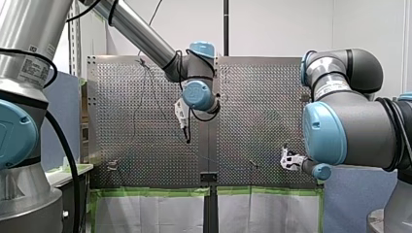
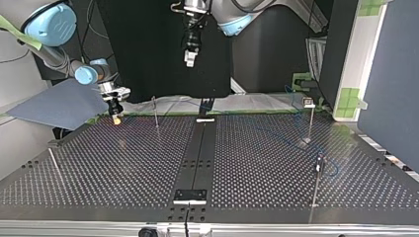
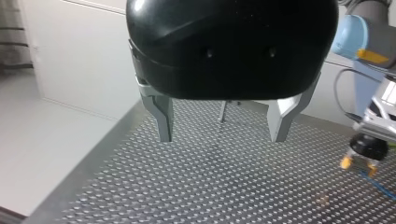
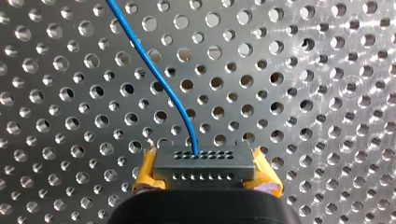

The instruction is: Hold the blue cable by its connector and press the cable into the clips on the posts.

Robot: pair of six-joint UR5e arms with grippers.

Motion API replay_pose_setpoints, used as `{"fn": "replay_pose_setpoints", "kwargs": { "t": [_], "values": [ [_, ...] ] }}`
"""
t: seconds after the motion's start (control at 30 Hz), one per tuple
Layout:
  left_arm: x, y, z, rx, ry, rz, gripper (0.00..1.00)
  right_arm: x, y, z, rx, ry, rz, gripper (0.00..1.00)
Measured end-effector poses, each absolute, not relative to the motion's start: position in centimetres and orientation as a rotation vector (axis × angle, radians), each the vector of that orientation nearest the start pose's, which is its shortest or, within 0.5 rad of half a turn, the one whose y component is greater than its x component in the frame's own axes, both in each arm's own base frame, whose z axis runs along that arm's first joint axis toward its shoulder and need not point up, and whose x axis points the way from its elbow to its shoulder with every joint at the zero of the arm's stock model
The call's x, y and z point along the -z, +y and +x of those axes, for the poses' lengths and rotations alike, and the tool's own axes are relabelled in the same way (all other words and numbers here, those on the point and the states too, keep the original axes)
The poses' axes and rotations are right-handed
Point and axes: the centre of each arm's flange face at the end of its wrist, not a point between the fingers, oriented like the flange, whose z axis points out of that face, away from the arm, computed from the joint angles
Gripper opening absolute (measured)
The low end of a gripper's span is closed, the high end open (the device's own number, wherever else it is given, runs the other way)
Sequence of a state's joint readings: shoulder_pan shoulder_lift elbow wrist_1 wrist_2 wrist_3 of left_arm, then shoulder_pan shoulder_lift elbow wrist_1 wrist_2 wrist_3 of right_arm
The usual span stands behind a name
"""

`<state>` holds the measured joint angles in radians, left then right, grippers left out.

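Connector (image 4: 204, 169) clamped in right gripper (image 4: 204, 161), base hidden, blue cable (image 4: 158, 77) cut off, left gripper (image 3: 222, 136) jaws apart.

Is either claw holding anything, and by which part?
My right gripper holds the blue cable by its dark connector, pinched between its yellow pads. My left gripper is open and empty.
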<state>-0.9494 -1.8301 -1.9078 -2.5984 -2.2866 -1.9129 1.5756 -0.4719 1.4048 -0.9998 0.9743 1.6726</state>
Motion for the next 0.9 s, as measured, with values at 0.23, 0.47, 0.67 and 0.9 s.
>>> {"fn": "replay_pose_setpoints", "kwargs": {
  "t": [0.23,0.47,0.67,0.9],
  "values": [
    [-26.0,-43.3,22.8,0.464,1.581,-0.081,1.0,5.4,-69.9,19.5,-1.719,-0.897,1.581,0.0],
    [-26.8,-42.0,21.9,0.496,1.542,-0.101,1.0,5.5,-69.7,19.6,-1.709,-0.899,1.595,0.0],
    [-26.9,-41.8,21.8,0.499,1.537,-0.104,1.0,5.6,-69.7,19.6,-1.708,-0.898,1.597,0.0],
    [-26.9,-41.8,21.8,0.499,1.537,-0.104,1.0,5.6,-69.7,19.6,-1.707,-0.898,1.598,0.0]
  ]
}}
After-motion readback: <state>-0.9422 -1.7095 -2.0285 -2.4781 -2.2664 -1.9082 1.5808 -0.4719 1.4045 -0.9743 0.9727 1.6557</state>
